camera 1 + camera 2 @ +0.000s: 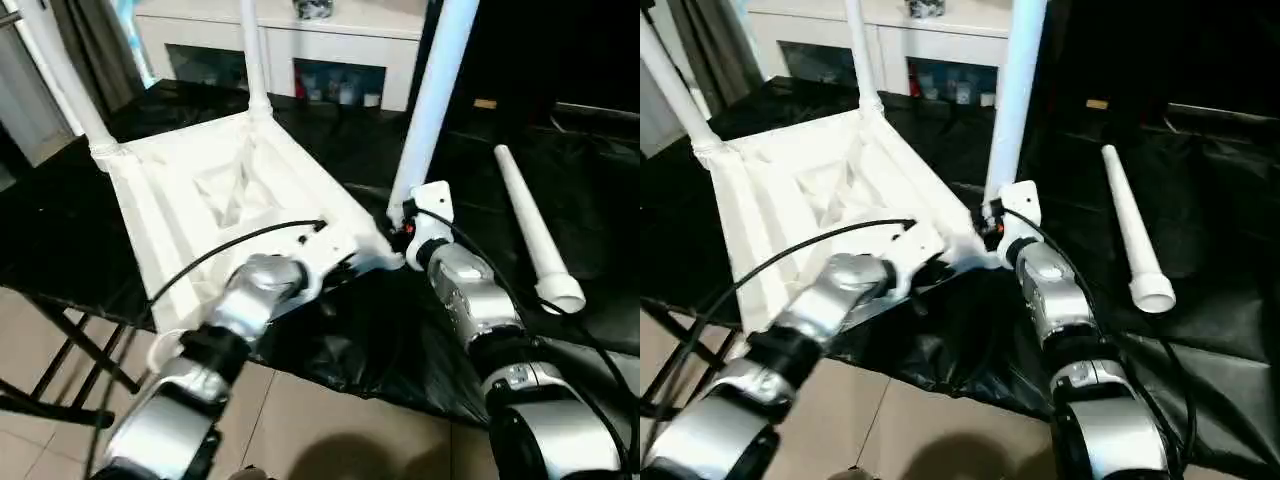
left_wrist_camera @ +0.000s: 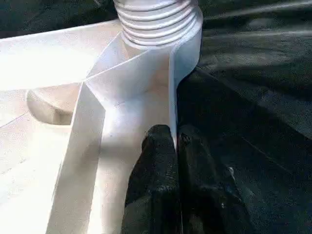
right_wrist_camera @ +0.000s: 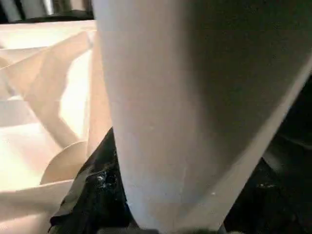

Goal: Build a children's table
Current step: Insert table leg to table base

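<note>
The white tabletop [image 1: 200, 190] lies ribbed underside up on a black-covered table. Three white legs stand in its corner sockets: one at the far left [image 1: 70, 80], one at the back [image 1: 255, 60] and one at the near right corner [image 1: 430, 100]. My right gripper [image 1: 400, 228] is shut on the base of that near right leg [image 3: 170, 97], with a black finger [image 3: 97, 180] on each side of it. My left gripper [image 2: 174, 139] is shut on the tabletop's thin rim wall [image 2: 171, 87], just short of the ribbed socket [image 2: 158, 19]. A fourth leg [image 1: 530, 225] lies loose to the right.
A white cabinet [image 1: 300, 40] with glass doors stands behind the table. The black cover [image 1: 350, 340] hangs over the near edge. Black folding table supports [image 1: 70, 360] stand over the tiled floor at the lower left. A black cable [image 1: 230, 245] runs over the tabletop to my left wrist.
</note>
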